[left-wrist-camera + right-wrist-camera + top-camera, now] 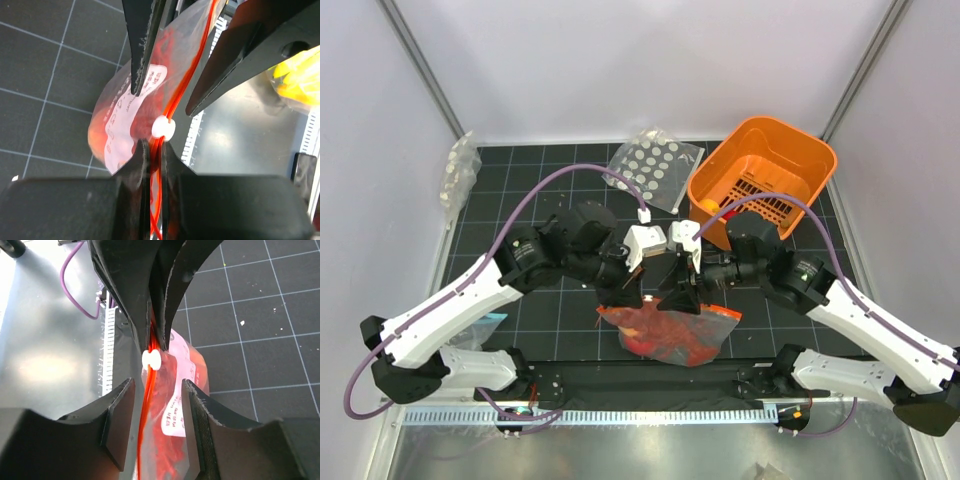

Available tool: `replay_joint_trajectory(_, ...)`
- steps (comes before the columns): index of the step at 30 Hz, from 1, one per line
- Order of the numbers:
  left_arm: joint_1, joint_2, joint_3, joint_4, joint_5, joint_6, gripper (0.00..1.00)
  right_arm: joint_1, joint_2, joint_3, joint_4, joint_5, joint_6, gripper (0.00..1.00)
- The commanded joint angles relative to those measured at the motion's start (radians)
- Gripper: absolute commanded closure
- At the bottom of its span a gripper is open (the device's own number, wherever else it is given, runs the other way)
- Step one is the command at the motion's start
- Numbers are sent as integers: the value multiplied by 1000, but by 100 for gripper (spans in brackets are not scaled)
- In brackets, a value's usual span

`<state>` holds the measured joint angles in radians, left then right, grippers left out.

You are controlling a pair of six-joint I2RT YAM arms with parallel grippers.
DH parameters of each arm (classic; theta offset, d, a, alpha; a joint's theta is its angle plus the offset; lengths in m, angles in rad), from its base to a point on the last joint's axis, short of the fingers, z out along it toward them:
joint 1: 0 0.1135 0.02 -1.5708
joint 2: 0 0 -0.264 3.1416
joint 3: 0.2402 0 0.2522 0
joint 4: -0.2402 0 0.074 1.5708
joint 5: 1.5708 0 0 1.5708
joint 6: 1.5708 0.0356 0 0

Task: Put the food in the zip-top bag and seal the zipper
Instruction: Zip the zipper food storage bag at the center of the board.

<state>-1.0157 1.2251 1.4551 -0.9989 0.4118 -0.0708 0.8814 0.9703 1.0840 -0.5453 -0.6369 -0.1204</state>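
Top view: clear plastic zip-top bag (720, 318) holding red toy food (665, 340) hangs above the black gridded bench (550, 310), its upper edge caught between left jaws and right jaws, which face each other tip to tip. Left wrist: left jaws clamped on narrow orange-red zipper strip (186, 75), small white round slider (163, 127) just beyond their tips. Right wrist: right jaws apart, strip running between them unpinched, slider just beyond, at the tips of the left jaws.
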Motion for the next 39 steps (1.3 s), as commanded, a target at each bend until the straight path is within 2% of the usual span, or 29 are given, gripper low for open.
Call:
replay_joint_trajectory(1, -6, -12, 57, 39, 32, 5, 100, 8, 8, 19, 28, -30, -33, 51)
replay_joint_trajectory(2, -6, -10, 62, 37, 33, 3, 100, 7, 8, 13, 33, -29, -32, 57)
replay_joint_trajectory(6, -6, -13, 60, 28, 13, 5, 100, 7, 2, -10, 53, -18, -18, 99)
replay_joint_trajectory(8, -6, -16, 59, 28, 2, 3, 97, 7, -7, -13, 62, -21, -5, 99)
replay_joint_trajectory(10, -6, -27, 51, 39, -13, 2, 86, 7, -15, -21, 80, -30, 11, 99)
replay_joint_trajectory(12, -6, -29, 45, 52, -16, 2, 85, 7, -21, -21, 91, -33, 24, 99)
replay_joint_trajectory(14, -6, -26, 45, 57, -11, 5, 90, 7, -24, -21, 96, -38, 34, 99)
replay_joint_trajectory(15, -6, -21, 47, 52, 1, 6, 100, 7, -22, -21, 94, -37, 36, 99)
replay_joint_trajectory(16, -6, -18, 48, 51, 5, 5, 100, 7, -22, -22, 93, -38, 36, 99)
replay_joint_trajectory(19, -6, -13, 47, 52, 16, 5, 100, 7, -27, -39, 90, -38, 36, 58)
replay_joint_trajectory(20, -6, -18, 44, 57, 16, 5, 100, 7, -30, -47, 91, -40, 31, 53)
replay_joint_trajectory(23, -6, -26, 45, 62, 13, 5, 100, 7, -51, -78, 104, -24, 28, 53)
replay_joint_trajectory(27, -6, -33, 48, 57, 12, 8, 100, 7, -79, -111, 104, -3, 10, 59)
replay_joint_trajectory(30, -6, -38, 47, 56, 10, 5, 100, 7, -76, -111, 100, 5, 18, 87)
replay_joint_trajectory(32, -6, -38, 45, 55, 2, 3, 99, 7, -74, -102, 111, 14, 34, 99)
replay_joint_trajectory(33, -6, -38, 45, 55, 1, 2, 95, 7, -76, -99, 117, 16, 42, 99)
replay_joint_trajectory(36, -6, -47, 36, 80, -10, -3, 62, 7, -68, -79, 114, -6, 47, 99)
replay_joint_trajectory(39, -6, -52, 39, 108, -15, 3, 54, 7, -47, -46, 87, -21, 47, 99)
